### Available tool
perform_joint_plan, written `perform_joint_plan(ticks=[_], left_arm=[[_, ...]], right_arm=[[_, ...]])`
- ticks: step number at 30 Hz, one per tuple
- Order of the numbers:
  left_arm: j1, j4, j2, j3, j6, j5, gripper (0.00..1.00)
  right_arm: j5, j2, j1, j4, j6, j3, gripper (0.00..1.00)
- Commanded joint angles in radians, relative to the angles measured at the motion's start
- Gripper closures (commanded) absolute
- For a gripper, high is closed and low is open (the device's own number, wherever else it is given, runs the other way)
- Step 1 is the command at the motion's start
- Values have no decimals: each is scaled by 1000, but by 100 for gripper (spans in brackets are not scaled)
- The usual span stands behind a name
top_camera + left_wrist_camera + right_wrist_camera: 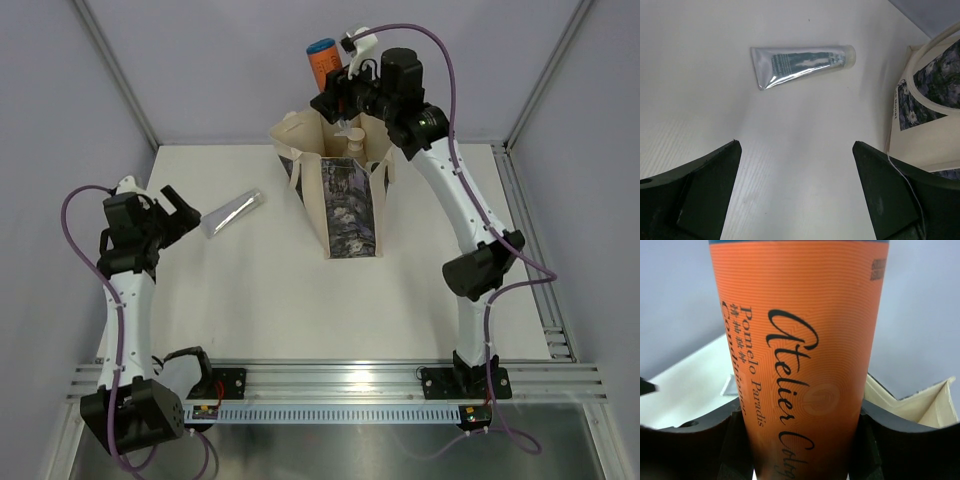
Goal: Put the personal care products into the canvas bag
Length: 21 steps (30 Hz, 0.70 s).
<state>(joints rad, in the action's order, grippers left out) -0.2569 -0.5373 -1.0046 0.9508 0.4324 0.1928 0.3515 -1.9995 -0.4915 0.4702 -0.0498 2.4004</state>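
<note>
The cream canvas bag (352, 190) stands upright at the table's back middle, its dark printed panel facing me; a pale pump head (354, 137) shows inside its mouth. Above the bag's far rim my right gripper (333, 88) is shut on an orange bottle (322, 60) with a blue end, which fills the right wrist view (800, 350). A silver tube (232, 214) lies flat on the table left of the bag, also in the left wrist view (802, 64). My left gripper (178, 212) is open just left of the tube, nothing between its fingers (705, 190).
The bag's handle and printed side (935, 95) stand at the right edge of the left wrist view. A metal rail (340, 380) runs along the near edge, with frame posts at the back corners. The table's right edge (520, 230) lies beyond the right arm.
</note>
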Motion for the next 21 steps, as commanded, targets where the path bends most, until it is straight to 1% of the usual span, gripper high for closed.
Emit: perform_joint_plan(ticks=[1,5,6,7,9,10,12,14,15,16,18,19,21], left_arm=[[-8,46,37,3,-76,-29,1],[-8,95,38,-12,-147,49,1],[-8,127,37,-20,-159,94,1],[-8,144,37,-29,-165,121,1],[-8,175,20,-46,-166,189,1],[-8,198,14,-47,-165,206,1],[-7,221,-14,-52,-161,235,1],[-1,252,-50,-52,-164,244,1],[4,263,-69,-44,-179,243,1],[13,261,-90,-34,-194,235,1],[53,251,-165,-6,-249,206,1],[86,241,-195,29,-270,189,1],[117,234,-279,61,-320,137,1]], right_arm=[[-52,-67,53,-62,-30,10,100],[3,-65,90,-22,-58,-69,100],[21,-61,94,-9,-73,-107,100],[74,-50,99,25,-114,-124,100],[115,-33,106,50,-148,-186,100],[165,-16,110,82,-186,-204,100],[194,2,111,105,-211,-254,98],[217,19,111,143,-235,-274,91],[225,21,111,166,-249,-276,86],[225,18,111,210,-265,-274,79],[213,10,111,255,-278,-258,72],[204,4,111,286,-291,-254,61],[190,2,113,303,-288,-251,47]])
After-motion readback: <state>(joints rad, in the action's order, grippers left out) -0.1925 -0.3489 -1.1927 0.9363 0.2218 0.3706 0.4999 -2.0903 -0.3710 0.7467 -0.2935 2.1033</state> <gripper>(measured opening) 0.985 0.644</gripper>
